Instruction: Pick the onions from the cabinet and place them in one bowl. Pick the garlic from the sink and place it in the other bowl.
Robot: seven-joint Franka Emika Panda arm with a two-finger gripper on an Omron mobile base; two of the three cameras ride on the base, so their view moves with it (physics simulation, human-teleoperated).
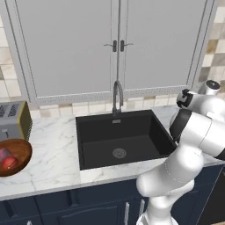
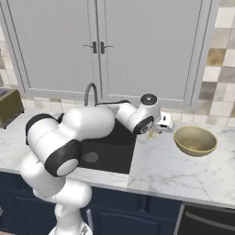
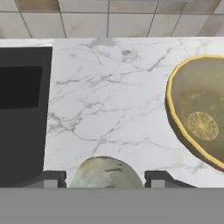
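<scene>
my gripper [image 3: 105, 179] is closed on the garlic [image 3: 106, 173], over the counter [image 3: 113, 109] between the sink [image 3: 22, 113] and the yellow bowl [image 3: 199, 109] — bowl lies to the right, near the counter's back edge.

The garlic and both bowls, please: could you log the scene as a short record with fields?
garlic: between the end effector fingertips, above the marble counter
end effector: shut on the garlic, between sink and yellow bowl
yellow bowl: right of the sink, empty
wooden bowl: left of the sink beside the toaster, holding both onions
sink: basin bare
</scene>
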